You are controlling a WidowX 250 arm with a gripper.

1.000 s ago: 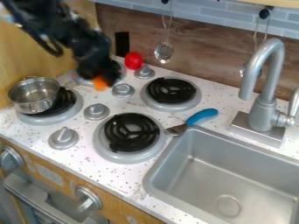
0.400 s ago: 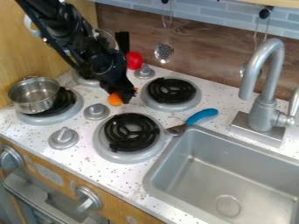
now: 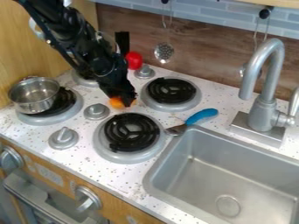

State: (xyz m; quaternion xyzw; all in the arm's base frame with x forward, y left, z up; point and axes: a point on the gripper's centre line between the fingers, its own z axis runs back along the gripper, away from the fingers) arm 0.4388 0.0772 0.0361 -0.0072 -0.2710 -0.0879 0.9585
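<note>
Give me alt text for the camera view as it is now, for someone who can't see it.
A black robot arm's pincer is at an orange object among the burners of a toy kitchen stove. A metal saucepan sits on the left burner, and a blue-handled utensil lies beside the sink.

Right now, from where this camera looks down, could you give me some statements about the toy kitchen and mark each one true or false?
1. The black gripper holds an orange object. True.
2. The metal pot is covered by a lid. False: it is open at the top, and its inside shows.
3. A utensil with a blue handle lies at the corner of the sink. True.
4. The slotted spoon lies inside the sink. False: it hangs in front of the brown backsplash.
5. The pot sits on a burner. True.
</note>
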